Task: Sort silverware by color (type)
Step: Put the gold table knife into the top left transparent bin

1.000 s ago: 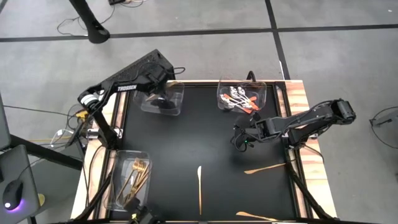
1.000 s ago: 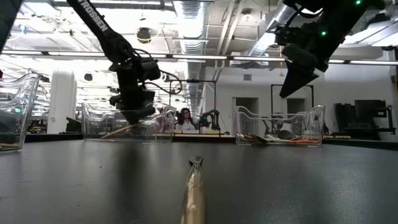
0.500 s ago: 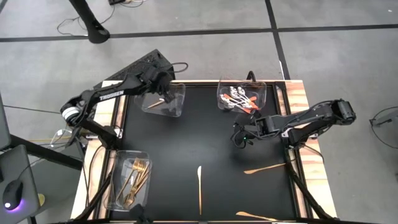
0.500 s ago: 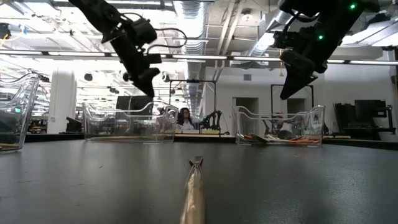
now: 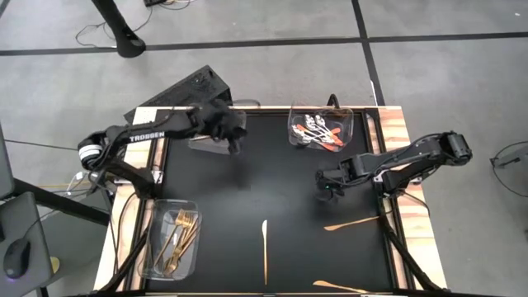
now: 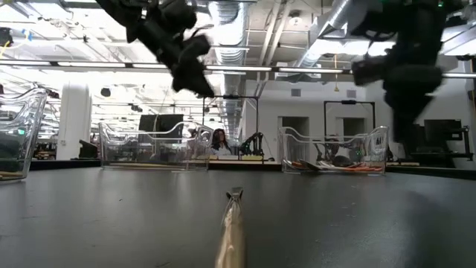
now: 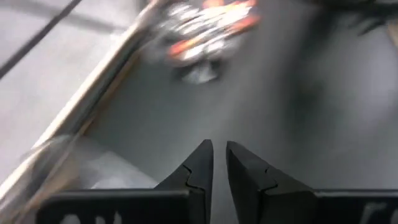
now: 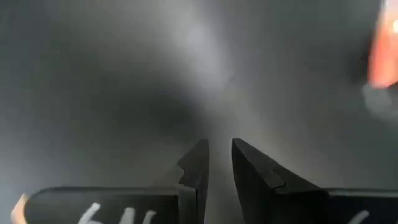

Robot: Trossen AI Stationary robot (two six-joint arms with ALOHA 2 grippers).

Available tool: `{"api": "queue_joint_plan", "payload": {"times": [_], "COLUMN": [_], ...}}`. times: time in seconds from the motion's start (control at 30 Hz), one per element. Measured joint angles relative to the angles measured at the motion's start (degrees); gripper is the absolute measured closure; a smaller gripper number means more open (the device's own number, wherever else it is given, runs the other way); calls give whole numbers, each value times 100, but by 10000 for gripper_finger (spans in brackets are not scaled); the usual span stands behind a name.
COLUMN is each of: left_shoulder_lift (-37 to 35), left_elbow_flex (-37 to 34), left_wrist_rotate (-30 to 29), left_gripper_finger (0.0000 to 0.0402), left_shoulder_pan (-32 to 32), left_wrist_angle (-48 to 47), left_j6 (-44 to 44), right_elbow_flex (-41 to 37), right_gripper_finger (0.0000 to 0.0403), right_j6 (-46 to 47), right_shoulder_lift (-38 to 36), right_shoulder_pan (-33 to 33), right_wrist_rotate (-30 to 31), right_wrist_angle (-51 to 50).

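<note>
Bare mat lies between the spoon tray (image 5: 346,115), fork tray (image 5: 157,210) and loose knives (image 5: 265,247).

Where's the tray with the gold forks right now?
In the high view, the tray of gold forks sits at the table's near-left corner, left of the loose gold knives lying on the black mat.

Black table (image 5: 272,173): three clear trays (image 5: 171,239), loose gold utensils (image 5: 265,247).
</note>
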Motion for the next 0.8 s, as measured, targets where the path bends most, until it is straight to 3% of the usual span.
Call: {"api": "queue_joint_plan", "payload": {"times": [0.17, 0.23, 0.53, 0.7, 0.8], "left_shoulder_lift": [0, 0, 0, 0, 0], "left_elbow_flex": [-454, -650, -1334, -1526, -1526], "left_wrist_rotate": [-392, -563, -810, -1424, -1496], "left_gripper_finger": [359, 351, 287, 278, 278], "left_shoulder_pan": [-1001, -1270, -1953, -2214, -2268], "left_wrist_angle": [1406, 1851, 2549, 2821, 2841], "left_j6": [20, -36, -365, -390, -391], "right_elbow_flex": [-102, -102, -317, -439, -592], "right_gripper_finger": [307, 299, 224, 220, 231], "right_j6": [30, 180, 1236, 1688, 1933], "right_shoulder_lift": [4, 4, 4, 4, 2], "right_shoulder_pan": [467, 710, 2045, 2633, 2788], "right_wrist_rotate": [-1198, -1415, -1467, -1426, -1344], "right_wrist_angle": [-62, -82, -322, -201, -83]}}
